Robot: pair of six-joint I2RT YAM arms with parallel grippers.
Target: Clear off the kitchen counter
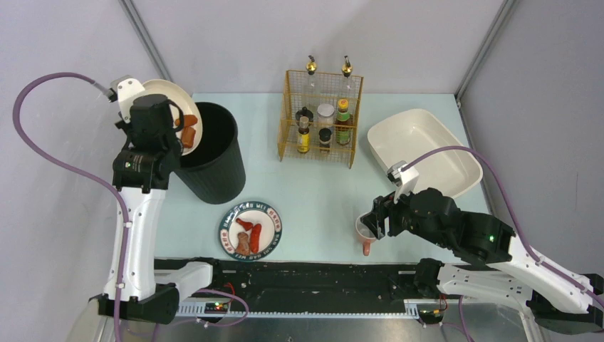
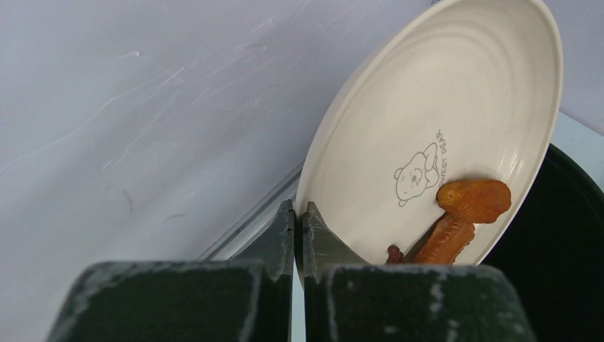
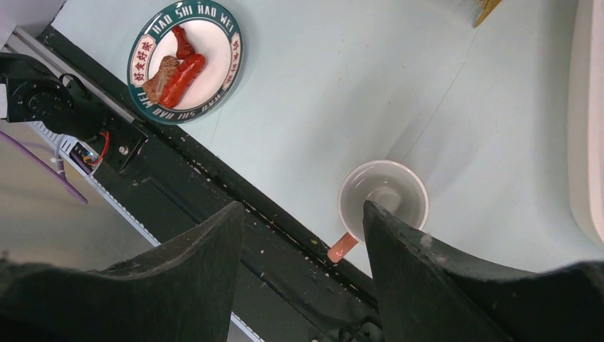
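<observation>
One cream plate (image 2: 427, 107), judged stiff, slick and breakable, is pinched at its rim by the left gripper (image 2: 299, 214); one pink cup (image 3: 382, 199), judged light, is best taken by its wall, the right gripper (image 3: 303, 208) being spread.

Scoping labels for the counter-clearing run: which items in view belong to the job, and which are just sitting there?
Job: cream plate, scraps, black bin, green-rimmed plate, sausages, pink cup, probably white tub.
Bystanders: wire rack, bottles.
</observation>
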